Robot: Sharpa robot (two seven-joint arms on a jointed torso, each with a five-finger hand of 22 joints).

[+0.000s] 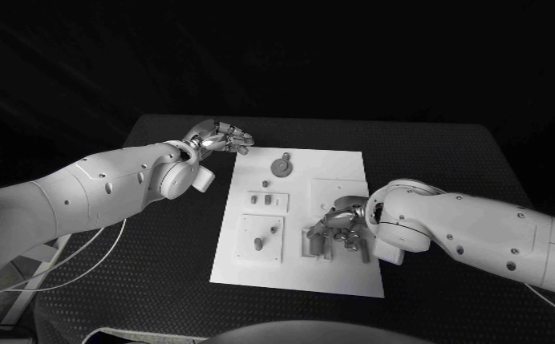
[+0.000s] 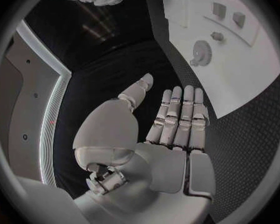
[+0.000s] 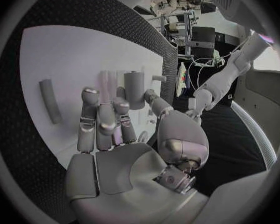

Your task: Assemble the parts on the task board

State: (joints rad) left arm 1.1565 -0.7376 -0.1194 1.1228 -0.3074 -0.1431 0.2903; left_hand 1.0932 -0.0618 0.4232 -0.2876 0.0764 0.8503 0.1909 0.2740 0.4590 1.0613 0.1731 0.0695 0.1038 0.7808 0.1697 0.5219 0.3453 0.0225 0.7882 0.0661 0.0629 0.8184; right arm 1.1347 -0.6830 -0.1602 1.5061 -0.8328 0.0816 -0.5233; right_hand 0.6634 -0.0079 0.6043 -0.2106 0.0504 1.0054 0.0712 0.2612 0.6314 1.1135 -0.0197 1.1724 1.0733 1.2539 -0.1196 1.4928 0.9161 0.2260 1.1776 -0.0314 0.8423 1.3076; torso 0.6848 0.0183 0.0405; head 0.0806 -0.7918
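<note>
Black and dotted with a fine weave, the worktop (image 1: 439, 151) carried the white task board (image 1: 335, 280) at its middle. My right hand (image 1: 339, 224) hovered low over the board's near right part, fingers (image 3: 97, 122) bent and mostly closed, most likely holding a part. Between its thumb and fingertips, in the right wrist view, was a short cylindrical part (image 3: 134, 89), and a flat bar-shaped part (image 3: 48, 100) lay off to one side. My left hand (image 1: 217, 137) hung over the bare worktop just beside the board's far left corner, fingers (image 2: 180, 115) straight and close together, thumb apart, palm empty. Near that corner a round disc part (image 1: 281, 167) sat on the board; closer to me, on the board's left side, small pegs (image 1: 269, 198) stood in a raised square block, with another block (image 1: 261, 238) beyond it.
</note>
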